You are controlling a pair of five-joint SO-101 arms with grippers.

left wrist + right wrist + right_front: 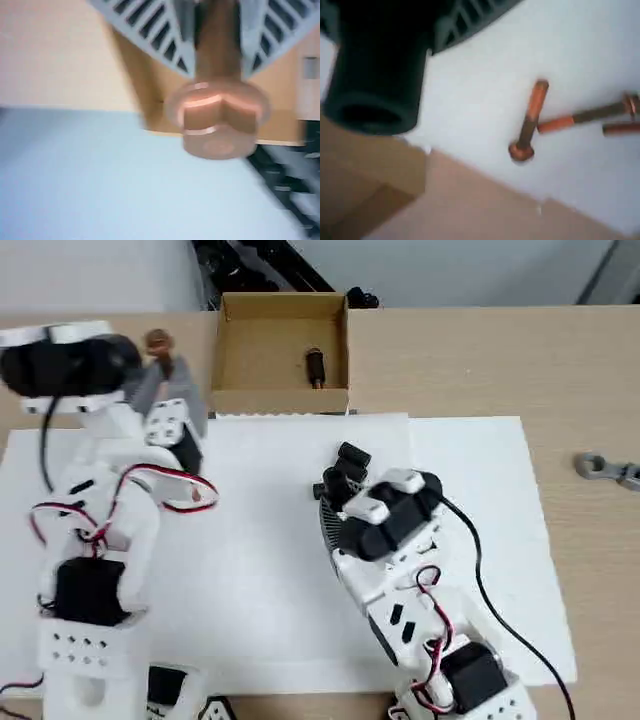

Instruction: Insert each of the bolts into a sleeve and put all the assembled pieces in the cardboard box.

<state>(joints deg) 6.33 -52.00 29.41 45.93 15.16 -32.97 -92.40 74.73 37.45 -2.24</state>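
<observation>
My left gripper (pixel 160 358) is up at the far left beside the cardboard box (pixel 232 345), shut on a copper bolt (pixel 157 340). In the left wrist view the bolt (pixel 220 110) sits between the grey fingers (pixel 145 25), hex head outward. My right gripper (pixel 345 478) is over the middle of the white mat (pixel 260 540), shut on a black sleeve (pixel 350 460). The right wrist view shows the sleeve (pixel 375 75) with its open end toward the mat, and three loose bolts (pixel 530 122) lying there. One assembled piece (pixel 315 367) lies in the box.
A metal wrench (pixel 603 469) lies on the bare wooden table (pixel 480 360) at the right, off the mat. Dark equipment stands behind the box at the table's far edge. Both arm bases sit at the near edge of the mat.
</observation>
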